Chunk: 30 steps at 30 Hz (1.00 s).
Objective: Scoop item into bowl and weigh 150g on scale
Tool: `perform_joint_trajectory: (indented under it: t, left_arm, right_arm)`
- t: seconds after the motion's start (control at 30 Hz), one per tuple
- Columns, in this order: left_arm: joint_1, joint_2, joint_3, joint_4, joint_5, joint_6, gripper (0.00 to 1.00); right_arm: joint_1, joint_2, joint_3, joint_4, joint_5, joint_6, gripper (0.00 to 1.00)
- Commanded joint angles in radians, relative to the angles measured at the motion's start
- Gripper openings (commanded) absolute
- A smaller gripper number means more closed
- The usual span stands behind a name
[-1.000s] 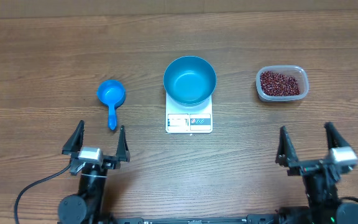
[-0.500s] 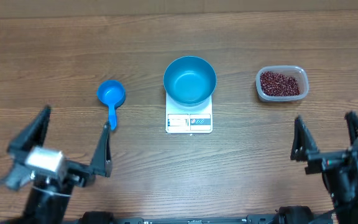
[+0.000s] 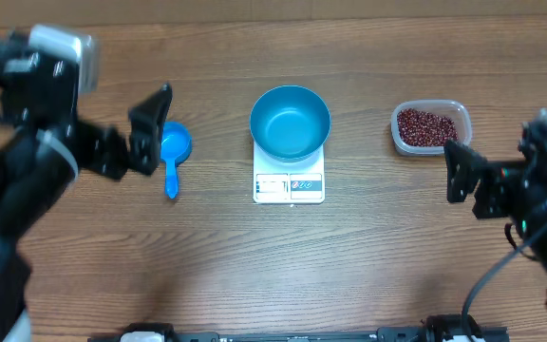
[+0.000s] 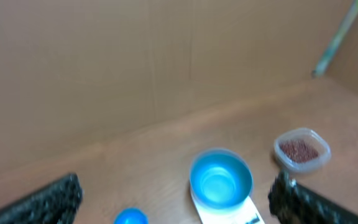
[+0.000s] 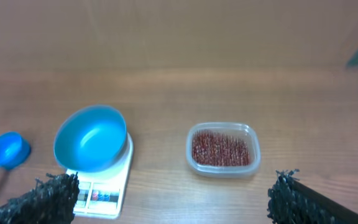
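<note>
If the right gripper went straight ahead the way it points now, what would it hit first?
Probably the clear tub of beans, lying ahead between the open fingers of the right gripper in its wrist view; depth is unclear.

Both arms sit up high, close to the overhead camera: the left arm (image 3: 27,171) looks big and blurry on its side, and the right arm (image 3: 539,190) is over at the opposite edge. The left gripper (image 4: 176,186) has its jaws spread wide, with black fingers poking in at the bottom corners of its wrist view. Same deal for the right gripper (image 5: 176,180), wide apart and empty.
</note>
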Motion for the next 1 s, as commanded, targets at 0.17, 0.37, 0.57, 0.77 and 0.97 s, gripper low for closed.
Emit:
perform_joint_trajectory:
  t: [0.17,0.37,0.57,0.77,0.97]
  left_arm:
    - [0.004,0.262,0.114,-0.201,0.014,0.016,1.00]
    - [0.004,0.361,0.114,-0.286,0.007,-0.010,1.00]
    - [0.004,0.443,0.096,-0.348,-0.020,-0.022,0.04]
    - [0.004,0.488,-0.051,-0.325,-0.022,-0.039,0.04]
    - [0.004,0.488,-0.264,-0.188,-0.069,-0.129,0.05]
  right_arm:
    - [-0.002,0.290,0.136,-0.165,-0.003,0.004,1.00]
    - [-0.002,0.425,0.136,-0.205,-0.072,0.003,1.00]
    - [-0.002,0.496,0.136,-0.198,-0.106,0.003,1.00]
    - [-0.004,0.534,0.135,-0.158,-0.122,0.004,1.00]
    - [-0.004,0.577,0.133,-0.155,-0.130,0.004,1.00]
